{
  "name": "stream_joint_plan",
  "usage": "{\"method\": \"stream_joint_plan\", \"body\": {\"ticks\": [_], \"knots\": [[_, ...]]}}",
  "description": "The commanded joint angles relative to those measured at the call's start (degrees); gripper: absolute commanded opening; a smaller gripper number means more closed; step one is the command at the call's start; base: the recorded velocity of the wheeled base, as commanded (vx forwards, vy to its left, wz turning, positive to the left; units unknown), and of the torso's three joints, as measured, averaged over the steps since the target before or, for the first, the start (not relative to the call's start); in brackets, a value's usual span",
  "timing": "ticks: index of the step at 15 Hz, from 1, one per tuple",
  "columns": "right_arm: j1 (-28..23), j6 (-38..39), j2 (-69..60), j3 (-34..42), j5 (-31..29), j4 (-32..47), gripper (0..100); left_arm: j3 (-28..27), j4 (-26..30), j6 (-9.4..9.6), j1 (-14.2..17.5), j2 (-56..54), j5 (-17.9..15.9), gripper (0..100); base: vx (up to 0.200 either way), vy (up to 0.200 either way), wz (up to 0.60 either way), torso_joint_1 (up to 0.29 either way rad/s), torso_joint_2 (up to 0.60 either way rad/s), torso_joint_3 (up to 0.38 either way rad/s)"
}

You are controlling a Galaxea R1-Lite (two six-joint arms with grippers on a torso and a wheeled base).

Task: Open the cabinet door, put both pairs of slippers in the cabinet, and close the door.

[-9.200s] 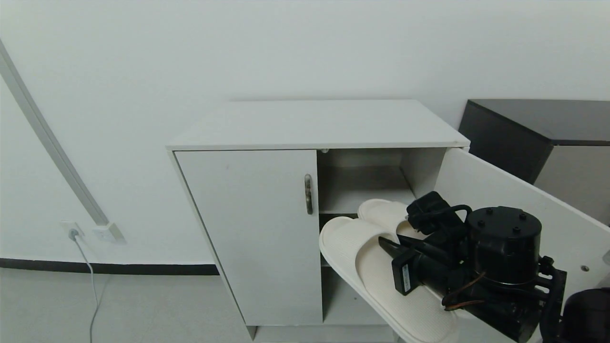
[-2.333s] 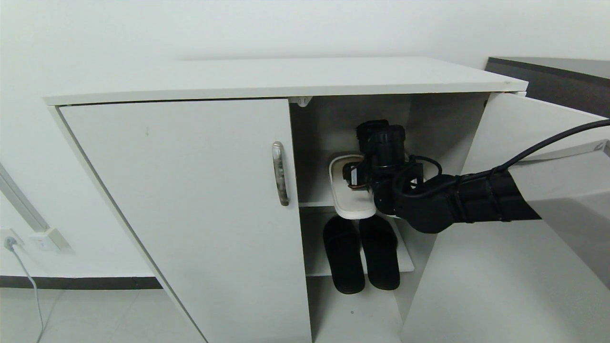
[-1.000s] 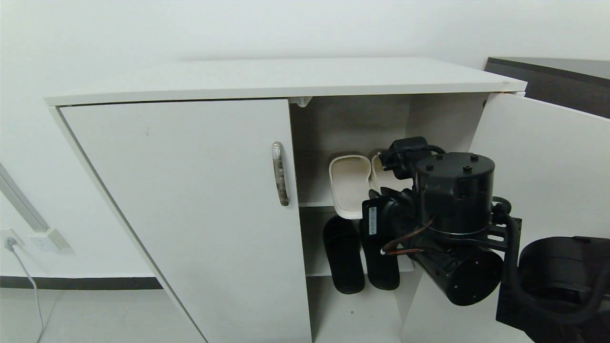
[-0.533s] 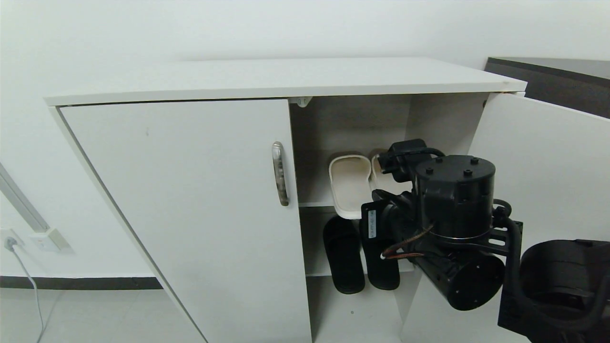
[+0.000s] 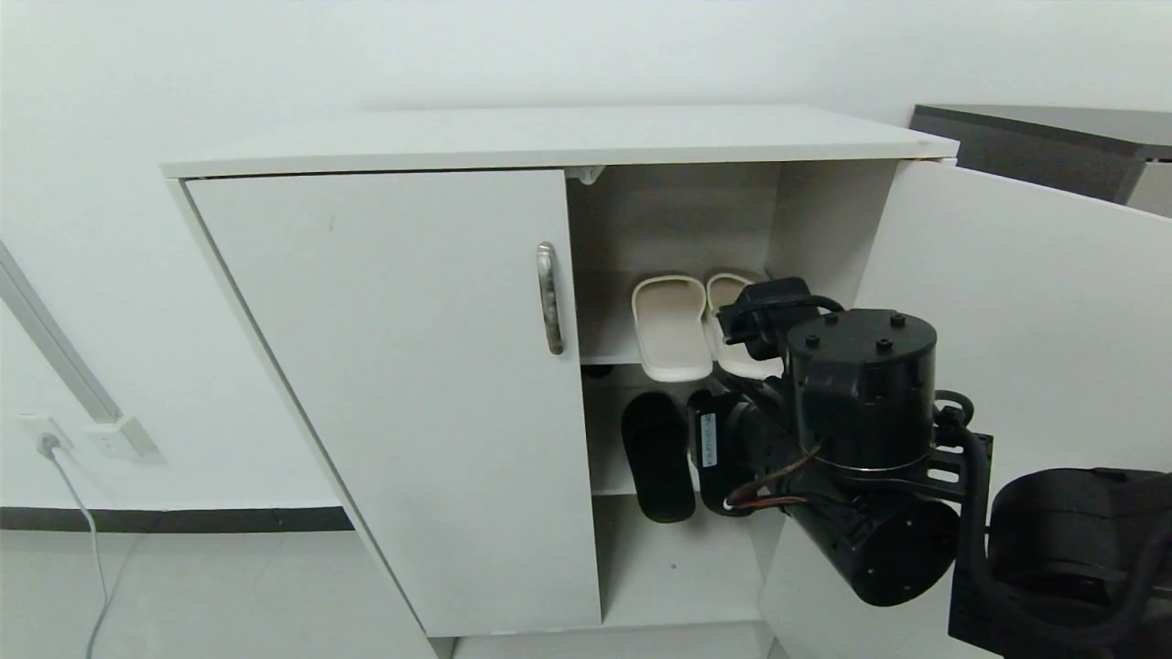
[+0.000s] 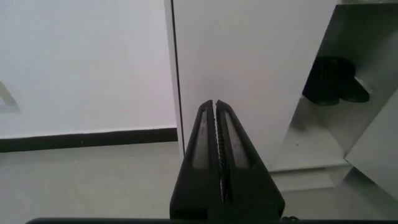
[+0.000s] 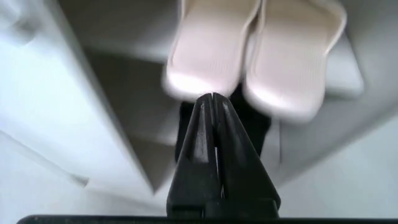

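From the head view, the white cabinet (image 5: 549,137) stands against the wall (image 5: 275,55) with its left door (image 5: 385,366) shut, the metal handle (image 5: 548,297) upright at that door's inner edge, and its right door (image 5: 1016,302) swung wide open. Inside, the white slippers (image 5: 673,325) lie side by side on the upper shelf (image 5: 600,357), heels toward the opening, and the black slippers (image 5: 657,453) lie on the lower shelf (image 5: 609,476) directly beneath them. The right arm (image 5: 861,439) hangs in front of the open compartment, covering part of both pairs; a dark piece of furniture (image 5: 1035,137) stands beyond the open door, and a wall socket (image 5: 41,446) with a cable sits low by the floor (image 5: 229,595). From the left wrist view, the left tool (image 6: 214,106) is clenched with its fingers pressed flat together and nothing between them, held low outside the cabinet, near the shut door, with the black pair on its shelf farther off. From the right wrist view, the right tool (image 7: 213,99) is likewise clenched on nothing, its tip just before the heel ends of the white pair without touching them, the black pair showing dark behind it on the shelf below.
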Motion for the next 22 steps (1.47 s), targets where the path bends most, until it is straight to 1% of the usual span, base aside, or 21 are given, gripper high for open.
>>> {"method": "stream_joint_plan", "body": {"ticks": [1,16,18,22], "knots": [[0.1,0.0,0.8,0.1,0.0,0.0,0,0.0,0.0,-0.01,0.0,0.1,0.0,0,-0.200,0.000,0.00,-0.002,0.00,0.002],[-0.9,0.3,1.3,0.9,0.6,-0.9,0,0.0,0.0,-0.01,0.0,0.1,0.0,0,-0.200,0.000,0.00,0.002,0.00,0.002],[-2.8,0.1,2.1,1.8,1.9,-0.9,0,0.0,0.0,-0.01,0.0,0.1,0.0,0,0.000,0.000,0.00,0.000,0.00,0.000],[-2.9,0.0,2.1,2.2,2.8,-1.0,0,0.0,0.0,-0.01,0.0,0.1,0.0,0,0.000,0.000,0.00,0.000,0.00,0.000]]}}
